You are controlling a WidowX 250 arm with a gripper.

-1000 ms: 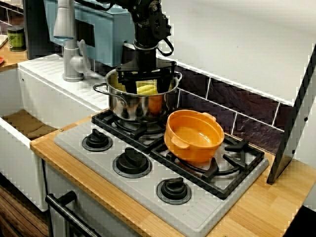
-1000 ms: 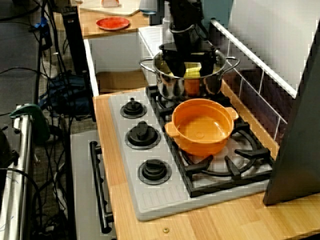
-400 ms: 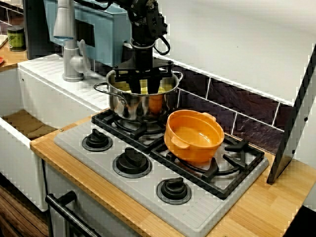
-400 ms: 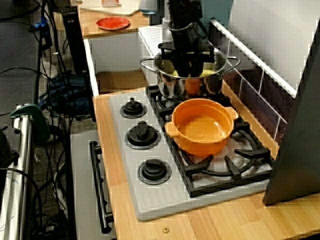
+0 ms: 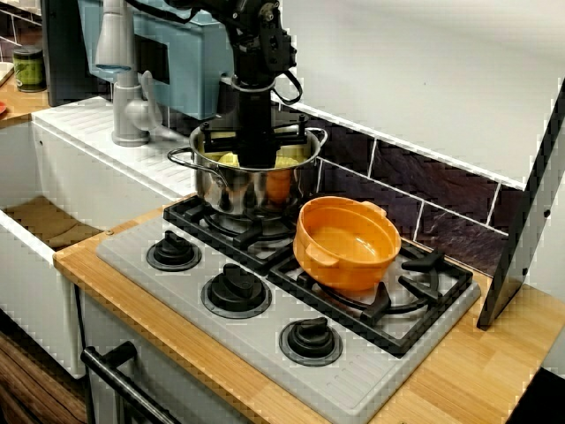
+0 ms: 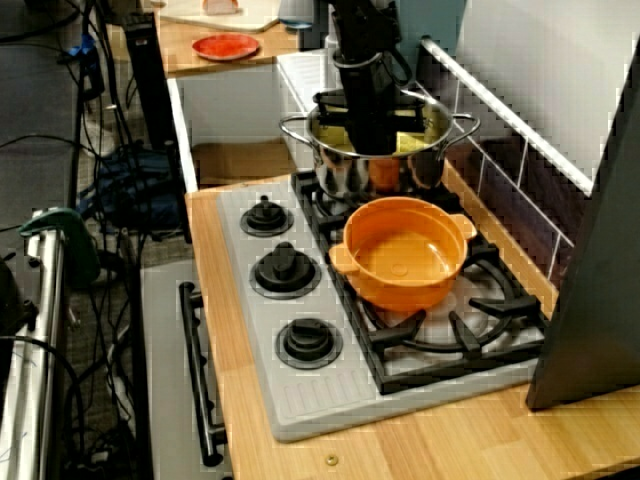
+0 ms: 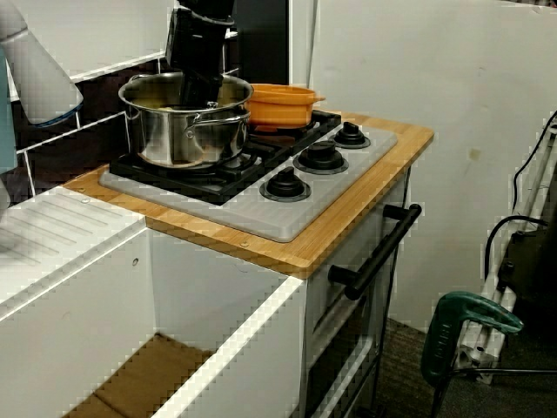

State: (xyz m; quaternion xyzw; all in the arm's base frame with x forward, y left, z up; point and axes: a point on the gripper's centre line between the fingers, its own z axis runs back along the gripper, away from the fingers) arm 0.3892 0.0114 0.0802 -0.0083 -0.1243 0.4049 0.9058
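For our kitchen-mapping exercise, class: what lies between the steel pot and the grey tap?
Only the white ribbed draining board lies between the steel pot and the tap; the view facing the tiled wall shows it.

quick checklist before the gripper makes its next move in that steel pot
1. Gripper inside the steel pot: ok, it reaches down past the rim.
2. Grip on the yellow pieces: cannot tell, the fingertips are hidden in the pot.
3. Steel pot upright on the grate: ok.
4. Orange bowl upright and empty on the next burner: ok.
5. Gap between pot and orange bowl: cannot tell, they sit very close.
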